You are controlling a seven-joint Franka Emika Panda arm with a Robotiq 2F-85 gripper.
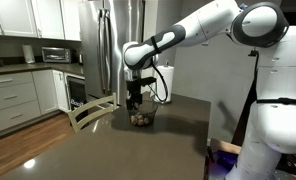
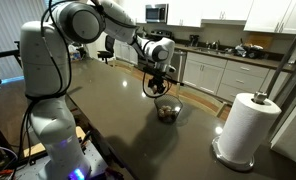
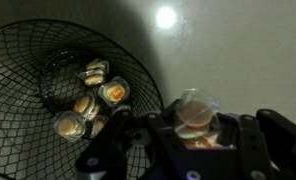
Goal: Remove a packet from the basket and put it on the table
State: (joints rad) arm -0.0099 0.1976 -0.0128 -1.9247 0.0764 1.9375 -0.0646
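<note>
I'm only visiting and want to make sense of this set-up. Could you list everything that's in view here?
held packet: one, tan-orange, gripped in the hand, outside the basket's rim
other packets: about five showing, tan-orange, heaped in the basket
basket: one, dark wire mesh, round, on the table
table: one, dark grey-brown, fills the middle
paper-towel roll: one, white, upright near the table's edge
chairs: at least two, pale, at the table's side
refrigerator: one, steel-coloured, behind the table
cabinets: a run, white, along the kitchen wall
arm: one, white, reaching over the table
hand: one, black, closed on the held packet
</note>
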